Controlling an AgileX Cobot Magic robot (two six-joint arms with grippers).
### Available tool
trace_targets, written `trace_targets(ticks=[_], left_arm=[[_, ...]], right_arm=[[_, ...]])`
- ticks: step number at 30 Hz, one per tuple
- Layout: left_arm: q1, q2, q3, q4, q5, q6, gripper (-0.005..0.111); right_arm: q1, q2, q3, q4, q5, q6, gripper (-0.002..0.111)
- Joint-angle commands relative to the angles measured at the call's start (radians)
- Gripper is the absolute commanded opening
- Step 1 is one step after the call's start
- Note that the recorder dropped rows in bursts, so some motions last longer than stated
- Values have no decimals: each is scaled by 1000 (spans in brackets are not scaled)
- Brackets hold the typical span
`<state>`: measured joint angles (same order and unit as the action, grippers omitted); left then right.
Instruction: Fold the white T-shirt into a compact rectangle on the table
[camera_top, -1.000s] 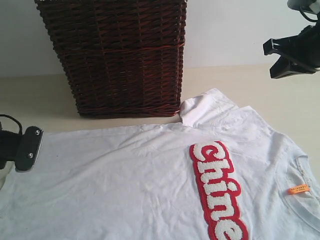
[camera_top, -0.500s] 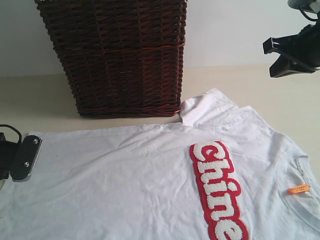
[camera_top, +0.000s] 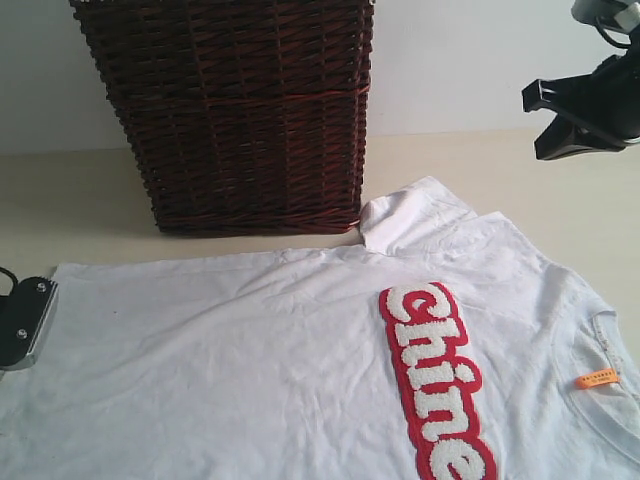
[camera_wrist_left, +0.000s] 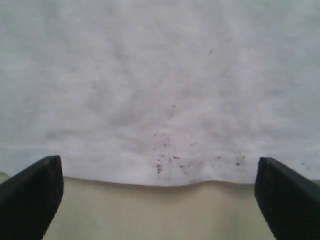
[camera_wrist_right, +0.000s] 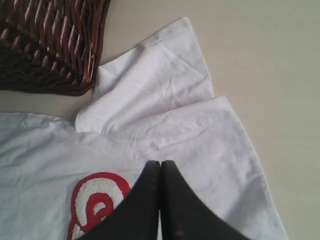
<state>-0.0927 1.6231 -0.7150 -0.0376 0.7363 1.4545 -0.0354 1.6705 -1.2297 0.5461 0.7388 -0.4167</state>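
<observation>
The white T-shirt (camera_top: 300, 370) lies spread flat on the table (camera_top: 80, 200), its red patch with fuzzy white letters (camera_top: 432, 375) facing up. One sleeve (camera_top: 410, 215) is folded back near the basket. My left gripper (camera_top: 22, 325) sits at the shirt's hem at the far left. In the left wrist view it (camera_wrist_left: 160, 205) is open, its fingers (camera_wrist_left: 31, 197) wide apart over bare table, with the hem (camera_wrist_left: 160, 172) just ahead and nothing held. My right gripper (camera_top: 560, 120) hovers high at the right. It (camera_wrist_right: 160, 167) is shut and empty above the shirt (camera_wrist_right: 200, 145).
A dark wicker basket (camera_top: 240, 110) stands at the back, touching the folded sleeve (camera_wrist_right: 150, 85) in the right wrist view, where the basket (camera_wrist_right: 45, 40) fills a corner. An orange label (camera_top: 596, 378) marks the collar at the right. A pale wall (camera_top: 460, 60) rises behind the table.
My left gripper has drawn back to the left, off the shirt's hem, towards the view's edge. The right gripper has barely moved. The shirt has not moved.
</observation>
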Motion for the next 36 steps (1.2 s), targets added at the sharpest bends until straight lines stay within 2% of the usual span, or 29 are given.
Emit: trace_targets(ticks=[1,13,18,25,33,36], left_arm=[[4,35,11,0,-39,12,105],[4,88,13,22,2,11,105],[4,48,3,32,74,11,105],[4,17,8,-7,72,12,105],[4,33,95,-32,-145,19,105],[4,36,110,-43,-159,19,105]], right_arm=[[1,5,6,3,-2,-29,0],[1,5,6,8,0,-33,0],[1,5,6,36,-6,-55,0],[1,5,6,66,-8,-79,0],[1,5,6,76,13,-82,0],[1,5,6,76,15,-87,0]])
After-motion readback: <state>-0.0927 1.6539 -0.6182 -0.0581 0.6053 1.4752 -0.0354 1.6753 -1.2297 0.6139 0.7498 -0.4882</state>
